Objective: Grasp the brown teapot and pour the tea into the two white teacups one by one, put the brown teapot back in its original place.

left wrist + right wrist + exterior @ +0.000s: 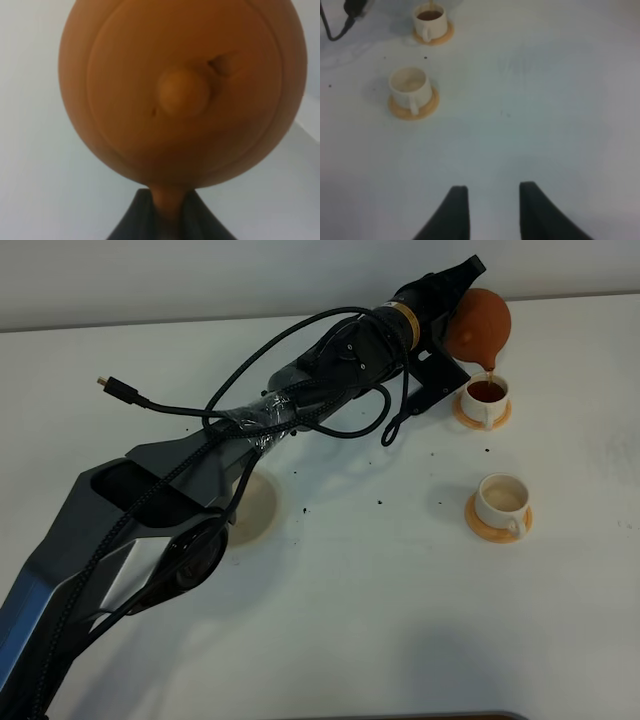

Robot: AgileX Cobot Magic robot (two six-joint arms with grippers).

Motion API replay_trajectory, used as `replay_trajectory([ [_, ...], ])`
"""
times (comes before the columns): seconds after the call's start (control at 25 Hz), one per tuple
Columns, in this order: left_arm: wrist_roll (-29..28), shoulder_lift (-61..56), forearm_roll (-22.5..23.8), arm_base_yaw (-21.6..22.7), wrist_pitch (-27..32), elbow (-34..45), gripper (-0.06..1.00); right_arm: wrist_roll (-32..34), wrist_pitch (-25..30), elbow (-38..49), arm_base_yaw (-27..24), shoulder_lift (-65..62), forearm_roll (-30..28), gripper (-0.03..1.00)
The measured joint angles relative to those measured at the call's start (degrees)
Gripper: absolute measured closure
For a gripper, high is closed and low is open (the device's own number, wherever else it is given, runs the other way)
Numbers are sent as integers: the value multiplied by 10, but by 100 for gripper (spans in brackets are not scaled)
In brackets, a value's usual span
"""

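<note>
My left gripper (450, 325) is shut on the handle of the brown teapot (482, 318) and holds it tilted, spout down, over the far white teacup (488, 398). A thin stream of tea (491, 371) falls into that cup, which holds dark liquid. The left wrist view shows the teapot's lid and knob (181, 92) close up, with the gripper (167, 217) closed on the handle. The near teacup (500, 498) on its orange saucer (480, 523) looks pale inside. Both cups show in the right wrist view (430, 20) (409, 86). My right gripper (490, 210) hovers open and empty over bare table.
The pale beige coaster (258, 505) lies at centre left, partly under my left arm. A loose black cable with a plug (118, 388) hangs off the arm. Dark specks (382, 502) dot the white table (400, 620).
</note>
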Motion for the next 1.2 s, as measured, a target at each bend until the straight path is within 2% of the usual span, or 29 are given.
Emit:
replay_trajectory([
  [0.16, -1, 0, -1, 0, 0, 0, 83, 0, 0, 0, 0, 0, 0, 73],
  [0.32, -4, 0, -27, 0, 16, 0, 83, 0, 0, 0, 0, 0, 0, 73],
  [1.0, -6, -23, -224, 11, 122, 0, 83, 7, 0, 0, 0, 0, 0, 73],
  [1.2, -53, -25, -250, 13, 148, 0, 83, 7, 0, 0, 0, 0, 0, 73],
])
